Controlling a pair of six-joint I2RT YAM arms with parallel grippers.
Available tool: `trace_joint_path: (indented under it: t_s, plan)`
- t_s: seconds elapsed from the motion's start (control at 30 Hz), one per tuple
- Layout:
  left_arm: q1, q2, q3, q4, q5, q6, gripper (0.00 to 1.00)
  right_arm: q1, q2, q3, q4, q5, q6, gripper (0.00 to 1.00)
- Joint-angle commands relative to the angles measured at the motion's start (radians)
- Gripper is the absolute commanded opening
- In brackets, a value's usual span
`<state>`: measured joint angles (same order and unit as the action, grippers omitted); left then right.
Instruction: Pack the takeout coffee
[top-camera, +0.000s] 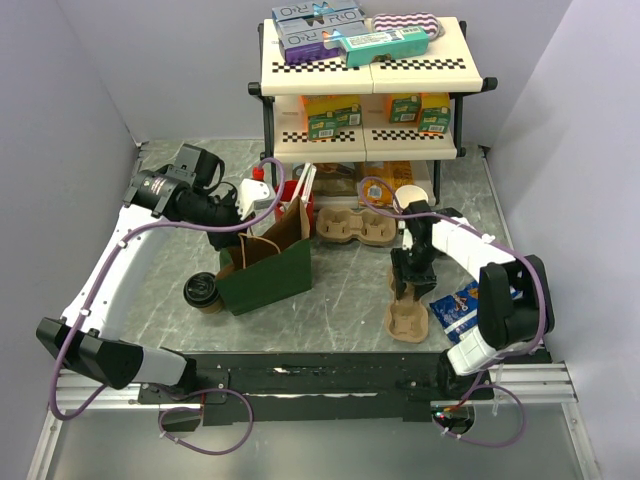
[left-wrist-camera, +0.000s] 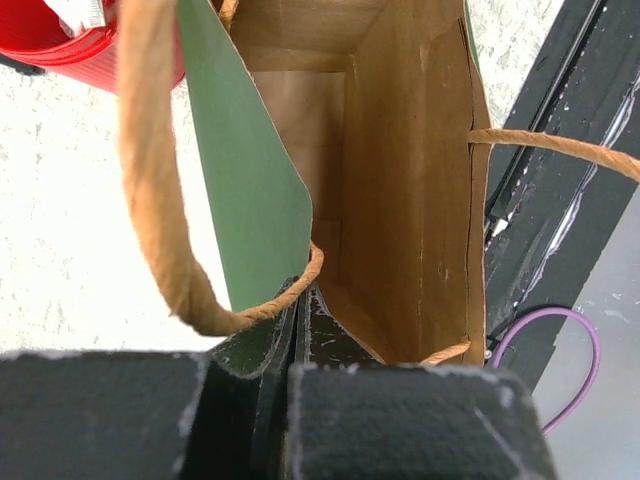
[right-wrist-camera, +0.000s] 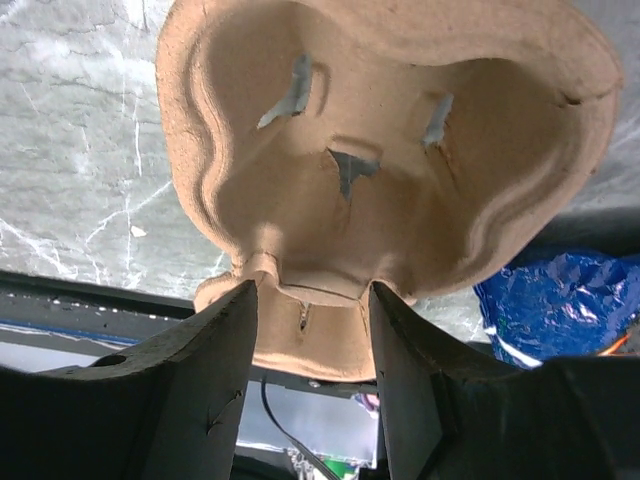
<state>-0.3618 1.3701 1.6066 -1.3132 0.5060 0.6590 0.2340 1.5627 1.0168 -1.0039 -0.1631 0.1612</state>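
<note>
The takeout coffee (top-camera: 203, 291), a brown paper cup with a black lid, stands on the table just left of the green paper bag (top-camera: 267, 268). My left gripper (top-camera: 243, 214) is at the bag's top left. In the left wrist view it (left-wrist-camera: 297, 296) is shut on the bag's rim beside a twine handle (left-wrist-camera: 160, 210), and the bag's brown inside (left-wrist-camera: 400, 190) is open and empty. My right gripper (top-camera: 409, 283) is far from the cup, closing on the narrow waist of a cardboard cup carrier (top-camera: 408, 320). In the right wrist view its fingers (right-wrist-camera: 312, 290) stand either side of that carrier's waist.
A second cup carrier (top-camera: 356, 226) lies behind the bag. A red cup (top-camera: 289, 192) stands by the bag's far side and shows in the left wrist view (left-wrist-camera: 70, 40). A blue snack bag (top-camera: 458, 305) lies at the right. A shelf rack (top-camera: 365, 90) with boxes stands at the back.
</note>
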Motion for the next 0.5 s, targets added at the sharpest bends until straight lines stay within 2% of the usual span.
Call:
trace_joint_path:
  t_s: [0.0, 0.47]
  plan:
    - [-0.005, -0.002, 0.003, -0.012, 0.003, -0.019, 0.01, 0.016, 0.022, -0.007, 0.024, 0.025, 0.028, 0.55]
    - [-0.005, -0.005, 0.003, -0.012, -0.001, -0.025, 0.01, 0.028, 0.053, -0.018, 0.047, 0.066, 0.043, 0.52]
